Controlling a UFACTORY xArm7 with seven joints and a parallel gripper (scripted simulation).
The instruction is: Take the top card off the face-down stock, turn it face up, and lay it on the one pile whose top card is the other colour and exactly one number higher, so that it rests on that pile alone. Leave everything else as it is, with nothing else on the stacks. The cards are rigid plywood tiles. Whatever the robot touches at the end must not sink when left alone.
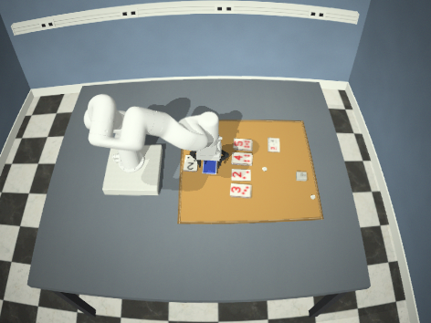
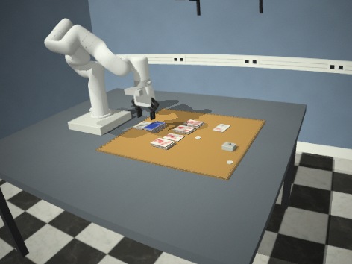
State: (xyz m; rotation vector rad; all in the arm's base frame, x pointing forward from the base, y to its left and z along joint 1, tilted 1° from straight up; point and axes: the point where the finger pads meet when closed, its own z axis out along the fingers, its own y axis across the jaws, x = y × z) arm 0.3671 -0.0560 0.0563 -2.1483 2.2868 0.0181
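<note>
Overhead, the black-fingered tool [image 2: 145, 110] hangs spread and empty above the blue-backed plywood stock [image 2: 154, 126], near the left edge of the orange surface [image 2: 209, 164]. Nothing is lifted or turned; everything remains to do.

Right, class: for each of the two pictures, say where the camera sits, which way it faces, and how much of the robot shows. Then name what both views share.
Top view: high above the table, looking steeply down on the orange mat; the whole arm and its base plate show, wrist hiding the end effector.
Exterior view: beside a table corner, looking across at the arm; the open, empty end effector hangs over the blue stock.
Shared: the stock, the red-numbered piles, the mat, the arm.
</note>
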